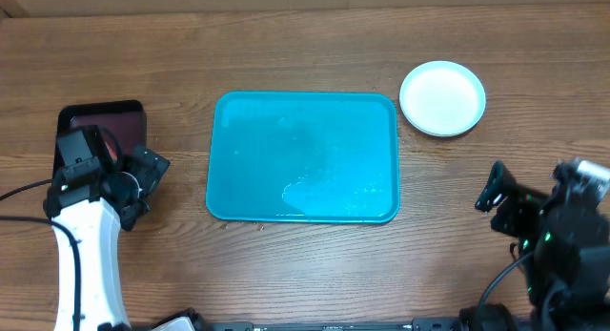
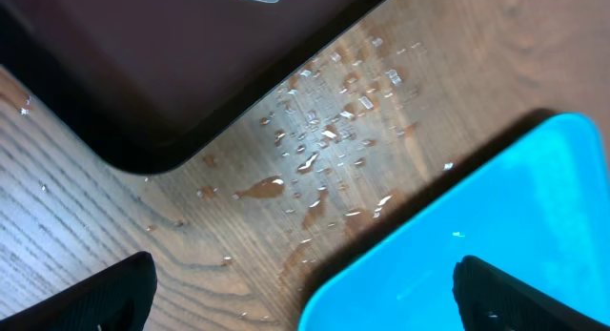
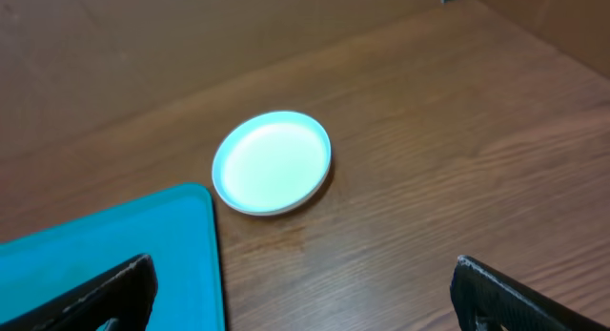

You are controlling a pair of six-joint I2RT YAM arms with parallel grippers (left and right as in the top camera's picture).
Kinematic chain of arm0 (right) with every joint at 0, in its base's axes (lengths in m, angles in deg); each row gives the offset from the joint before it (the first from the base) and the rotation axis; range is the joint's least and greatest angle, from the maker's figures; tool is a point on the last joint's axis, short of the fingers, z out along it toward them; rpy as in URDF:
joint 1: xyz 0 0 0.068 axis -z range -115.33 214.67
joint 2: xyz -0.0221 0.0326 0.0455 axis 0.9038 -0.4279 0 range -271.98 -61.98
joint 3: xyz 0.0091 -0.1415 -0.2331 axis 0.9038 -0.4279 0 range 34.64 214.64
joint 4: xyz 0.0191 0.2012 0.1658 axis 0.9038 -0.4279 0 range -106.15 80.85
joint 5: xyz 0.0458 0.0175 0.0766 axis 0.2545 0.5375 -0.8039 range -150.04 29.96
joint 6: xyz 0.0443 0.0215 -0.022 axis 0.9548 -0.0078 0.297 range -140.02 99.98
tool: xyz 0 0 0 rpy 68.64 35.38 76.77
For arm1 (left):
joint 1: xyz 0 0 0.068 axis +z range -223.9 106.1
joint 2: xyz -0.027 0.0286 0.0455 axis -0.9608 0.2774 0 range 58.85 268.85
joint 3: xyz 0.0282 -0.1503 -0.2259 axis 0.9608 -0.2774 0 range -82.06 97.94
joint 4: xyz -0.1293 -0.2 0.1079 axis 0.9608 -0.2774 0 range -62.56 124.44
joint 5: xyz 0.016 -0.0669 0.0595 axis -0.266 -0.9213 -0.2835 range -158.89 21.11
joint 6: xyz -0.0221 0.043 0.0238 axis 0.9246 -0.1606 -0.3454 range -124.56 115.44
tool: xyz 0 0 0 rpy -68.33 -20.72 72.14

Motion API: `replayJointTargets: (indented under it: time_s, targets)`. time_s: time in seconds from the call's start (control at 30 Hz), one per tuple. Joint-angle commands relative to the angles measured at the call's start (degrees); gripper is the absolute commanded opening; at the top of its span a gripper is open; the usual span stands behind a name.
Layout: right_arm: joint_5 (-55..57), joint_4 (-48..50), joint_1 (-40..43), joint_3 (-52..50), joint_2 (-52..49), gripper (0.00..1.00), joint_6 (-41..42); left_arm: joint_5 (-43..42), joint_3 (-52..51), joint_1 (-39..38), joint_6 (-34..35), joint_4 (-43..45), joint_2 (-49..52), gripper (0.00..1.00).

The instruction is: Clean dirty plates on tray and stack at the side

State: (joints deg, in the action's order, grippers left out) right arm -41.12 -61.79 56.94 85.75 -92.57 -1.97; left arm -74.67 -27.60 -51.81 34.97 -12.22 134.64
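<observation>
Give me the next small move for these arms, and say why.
Probably just rest both arms: the tray holds no plates, only water, the white plate already sits on the table beside it, and the left gripper and right gripper are open and empty.

You have soft, even light; a wet sheen glares on the tray (image 1: 315,193), and droplets (image 2: 319,135) beside it glint.

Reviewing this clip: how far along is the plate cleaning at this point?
Looks nearly or fully done. The blue tray holds no plates, only a wet sheen. A white plate sits on the table to its right; I cannot tell whether others are stacked beneath. Nothing is in hand: the left pincer and right pincer are both open and empty. Water drops lie on the table.
</observation>
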Motion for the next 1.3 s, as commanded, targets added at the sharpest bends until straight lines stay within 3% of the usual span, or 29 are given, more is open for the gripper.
replayJointTargets:
  time_s: [0.0,0.3,0.8,1.0,1.27]
  targets:
    - [-1.8,6.3,0.5,-10.1,7.8,1.0,0.4,0.4,0.0,-0.5,1.0,0.2,3.2,1.0]
    - [-2.8,24.8,0.5,-30.4,24.5,1.0,0.4,0.4,0.0,-0.5,1.0,0.2,8.5,1.0]
    - [-17.5,54.4,7.3,-50.3,30.4,1.0,-5.0,0.4,0.0,-0.5,1.0,0.2,11.1,1.0]
    - [-19.2,55.4,9.1,-50.6,30.4,1.0,-9.3,0.4,0.0,-0.5,1.0,0.2,11.1,1.0]
    - [-18.7,47.8,9.1,-50.6,30.4,1.0,-9.8,0.4,0.0,-0.5,1.0,0.2,11.1,1.0]
